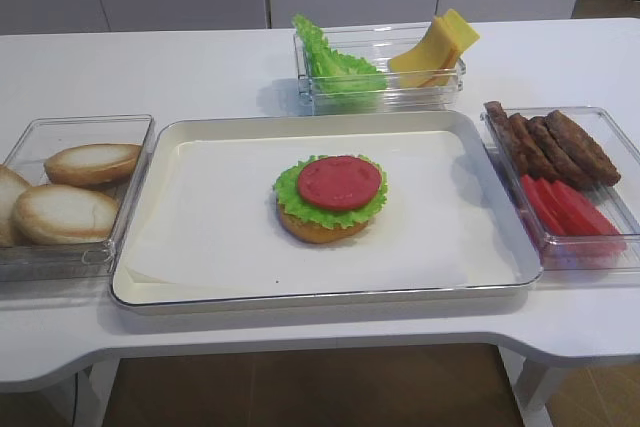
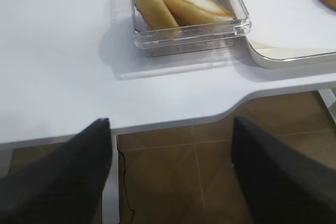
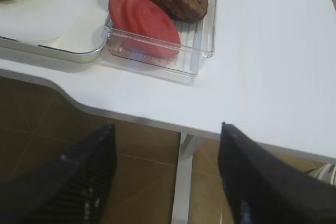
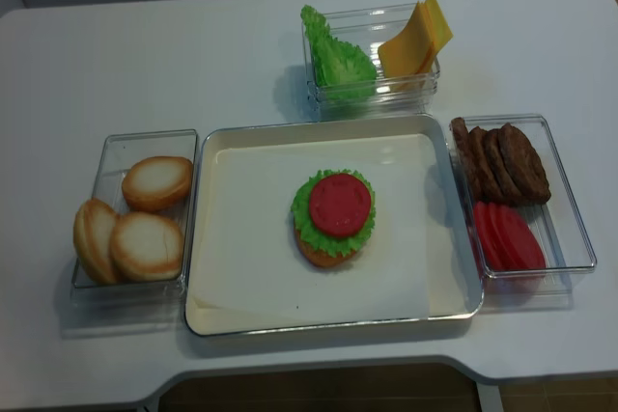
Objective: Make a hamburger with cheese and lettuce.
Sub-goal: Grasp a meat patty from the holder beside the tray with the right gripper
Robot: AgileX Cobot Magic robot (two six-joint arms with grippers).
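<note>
The hamburger [image 1: 330, 197] stands in the middle of the metal tray [image 1: 205, 227]: a golden bun base, a frilly green leaf and a red tomato disc on top. More lettuce [image 1: 335, 65] and yellow cheese slices [image 1: 437, 45] lean in a clear bin at the back. My right gripper [image 3: 167, 127] is open and empty, hanging beyond the table's front edge near the tomato bin. My left gripper [image 2: 170, 121] is also open and empty, off the front edge near the bun bin. Neither gripper shows in the overhead views.
Pale bun halves [image 1: 90, 162] fill a clear bin left of the tray. On the right, a clear bin holds brown patties [image 1: 555, 142] and red tomato slices [image 1: 565, 209]. The table's front edge [image 3: 157, 116] curves inward, with brown floor below.
</note>
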